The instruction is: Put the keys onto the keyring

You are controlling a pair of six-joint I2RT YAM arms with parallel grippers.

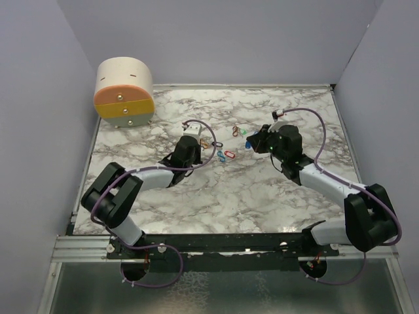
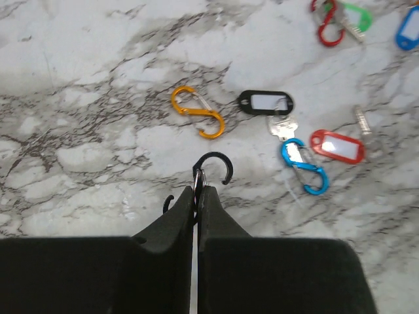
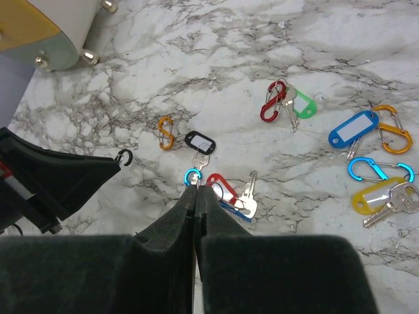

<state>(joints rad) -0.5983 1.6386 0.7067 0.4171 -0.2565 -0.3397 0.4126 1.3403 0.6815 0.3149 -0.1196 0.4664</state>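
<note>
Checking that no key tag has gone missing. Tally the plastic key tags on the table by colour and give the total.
Black tag: 1
Red tag: 1
Green tag: 1
Blue tag: 1
Yellow tag: 1
Total: 5

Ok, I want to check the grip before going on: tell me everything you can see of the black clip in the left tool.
The black clip is a small, thin S-shaped hook, dark and glossy, with a silvery gate wire at its middle. The left tool is shut on that middle. One open curved end sticks out past the fingertips and the other curls out on their left side. It sits over the marble table, short of the orange clip and apart from it. It does not touch the table.
</note>
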